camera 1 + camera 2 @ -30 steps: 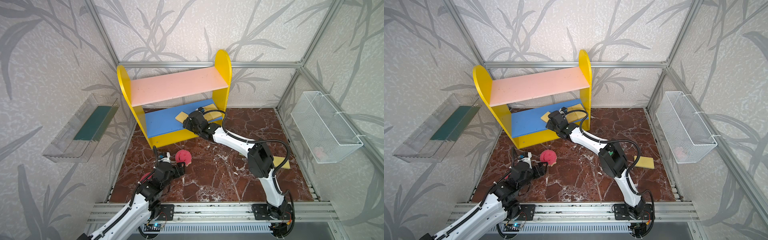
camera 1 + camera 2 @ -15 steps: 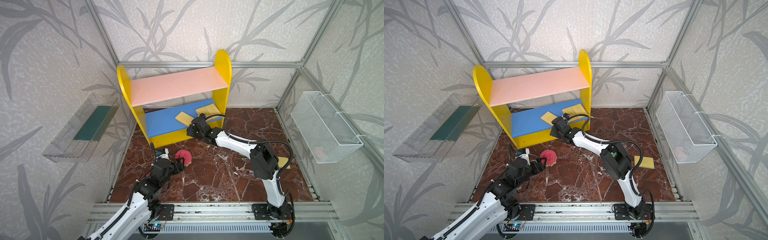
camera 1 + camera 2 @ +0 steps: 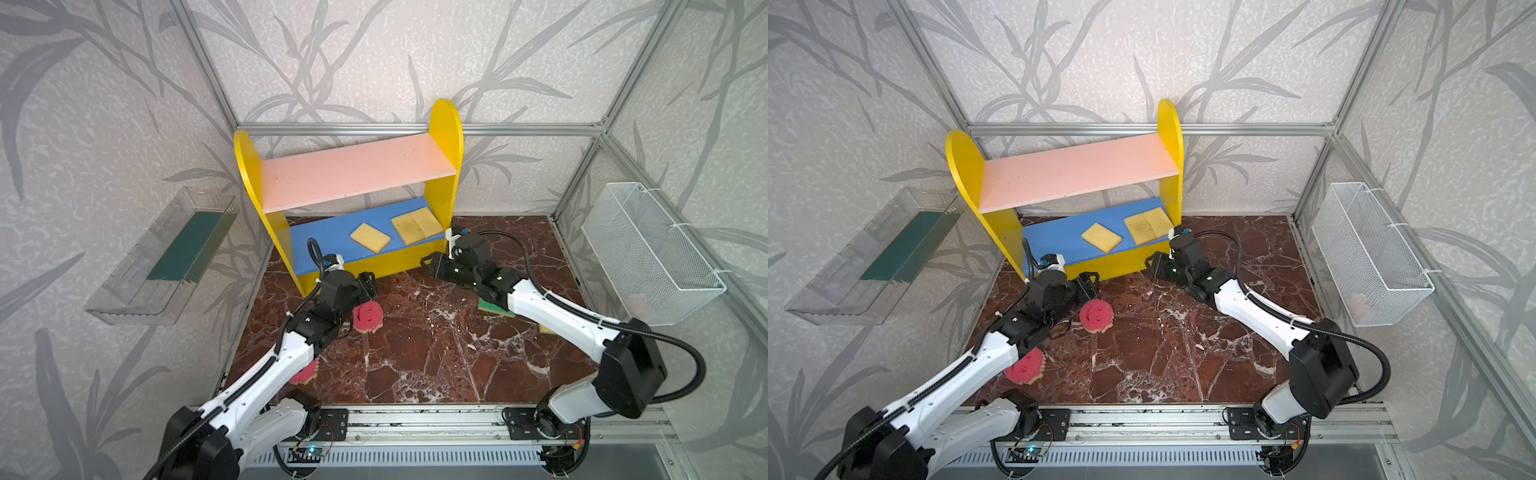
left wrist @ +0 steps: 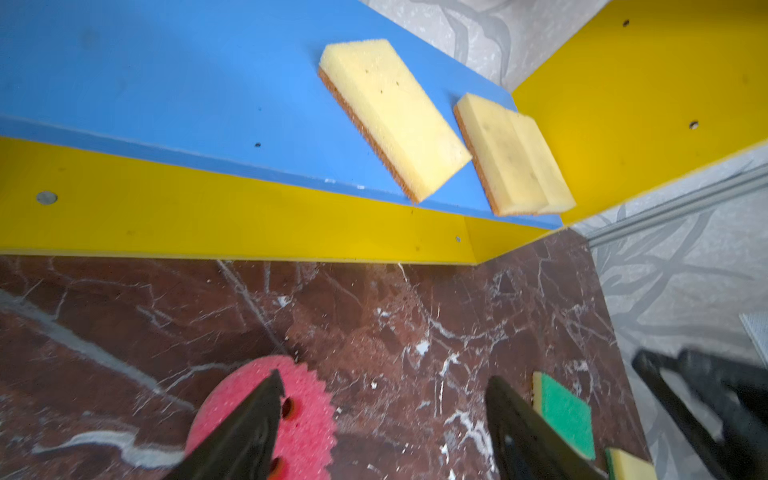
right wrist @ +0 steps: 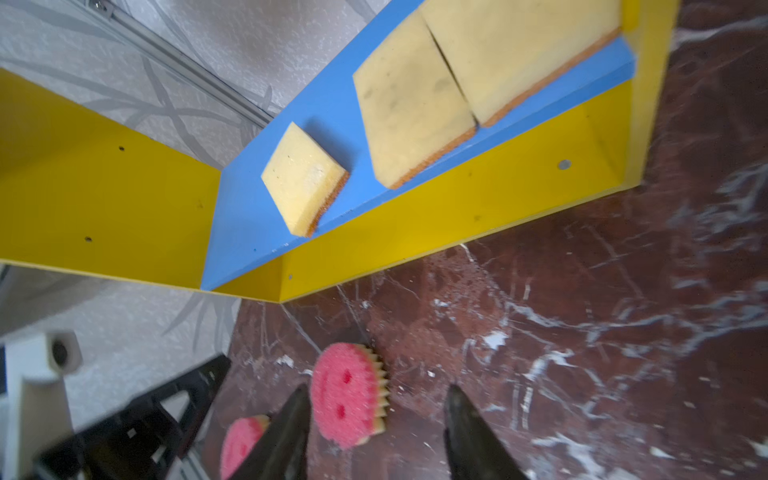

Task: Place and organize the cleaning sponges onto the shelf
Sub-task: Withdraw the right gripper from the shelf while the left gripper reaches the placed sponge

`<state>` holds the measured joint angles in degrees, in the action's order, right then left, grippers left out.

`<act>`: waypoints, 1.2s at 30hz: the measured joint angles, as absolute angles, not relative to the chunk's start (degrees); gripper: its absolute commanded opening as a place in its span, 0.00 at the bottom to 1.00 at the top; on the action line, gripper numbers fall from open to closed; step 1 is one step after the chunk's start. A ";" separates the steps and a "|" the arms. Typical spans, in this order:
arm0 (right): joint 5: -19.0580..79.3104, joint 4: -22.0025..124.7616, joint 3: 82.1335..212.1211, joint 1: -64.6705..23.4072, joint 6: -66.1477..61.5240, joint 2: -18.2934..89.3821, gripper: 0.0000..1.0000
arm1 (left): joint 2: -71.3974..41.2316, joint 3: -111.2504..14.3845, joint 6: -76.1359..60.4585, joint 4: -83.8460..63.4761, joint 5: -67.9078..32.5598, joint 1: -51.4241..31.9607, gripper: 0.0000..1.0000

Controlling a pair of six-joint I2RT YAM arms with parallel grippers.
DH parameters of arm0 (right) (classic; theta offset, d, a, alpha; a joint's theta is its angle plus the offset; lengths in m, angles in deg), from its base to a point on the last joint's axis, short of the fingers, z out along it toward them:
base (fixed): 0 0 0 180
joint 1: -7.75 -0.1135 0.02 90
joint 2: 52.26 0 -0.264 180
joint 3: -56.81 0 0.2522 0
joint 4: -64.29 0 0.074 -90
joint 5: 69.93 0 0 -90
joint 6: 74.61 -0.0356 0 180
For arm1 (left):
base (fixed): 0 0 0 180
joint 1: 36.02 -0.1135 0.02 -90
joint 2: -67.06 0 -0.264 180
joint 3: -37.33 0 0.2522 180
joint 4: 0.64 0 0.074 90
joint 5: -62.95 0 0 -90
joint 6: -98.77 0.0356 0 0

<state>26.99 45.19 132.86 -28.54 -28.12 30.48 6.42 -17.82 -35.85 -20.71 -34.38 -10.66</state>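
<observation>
On the blue middle board (image 3: 328, 241) of the shelf (image 3: 446, 166), centre frame, you see three porous yellow foam sponges (image 3: 370, 237) lying flat. Below it on the marble floor (image 3: 419, 340), a round pink scalloped sponge (image 3: 368, 317) sits beside your left gripper (image 3: 368, 286), fingers spread empty. Your right gripper (image 3: 428, 262) is parted, empty.

My shelf's blue board (image 3: 320, 241) carries three yellow sponges (image 3: 370, 237); the marble counter (image 3: 415, 353) carries two pink sponges (image 3: 1096, 315).

Pink board (image 3: 353, 174) bare; blue board (image 3: 320, 241) left half free.
</observation>
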 measured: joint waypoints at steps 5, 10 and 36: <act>28.52 44.62 122.10 -25.33 -25.23 19.31 0.32 | -0.34 -21.47 -36.16 -17.69 -32.83 -14.28 0.60; 29.48 44.64 114.69 -22.12 -23.66 11.97 0.32 | -4.82 -21.62 -37.82 -11.51 -29.94 -17.32 0.60; 37.09 47.72 109.60 -17.18 -21.12 11.51 0.32 | -21.34 -29.69 -42.54 1.74 -22.93 -25.85 0.61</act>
